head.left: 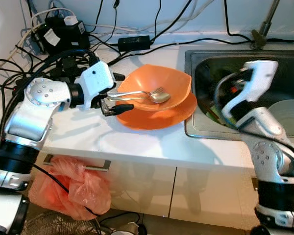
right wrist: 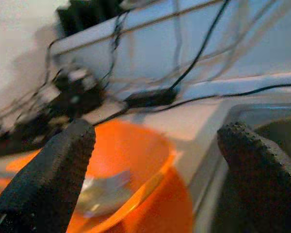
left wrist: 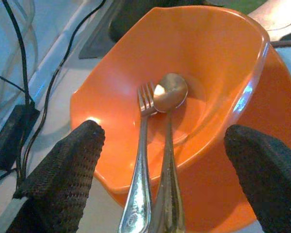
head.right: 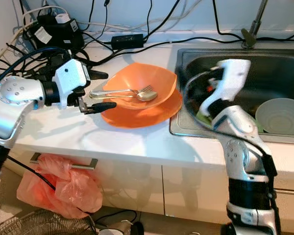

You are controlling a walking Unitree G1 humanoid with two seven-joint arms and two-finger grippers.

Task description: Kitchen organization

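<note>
An orange bowl (head.left: 157,81) sits on an orange plate (head.left: 181,113) on the white counter, next to the sink. A metal fork (left wrist: 140,145) and spoon (left wrist: 169,92) lie side by side in the bowl, handles sticking out over its left rim. My left gripper (head.left: 121,93) is open at that rim, one black finger (left wrist: 63,170) on each side of the handles and apart from them. My right gripper (right wrist: 157,145) hangs open over the sink's left part, pointing toward the bowl with nothing between its fingers.
The steel sink (head.left: 196,63) holds a white bowl (head.left: 289,115) and something green. Black cables and power adapters (head.left: 63,29) crowd the counter's back left. A pink plastic bag (head.left: 73,188) hangs from the drawer handle below. The faucet (head.left: 264,24) stands behind the sink.
</note>
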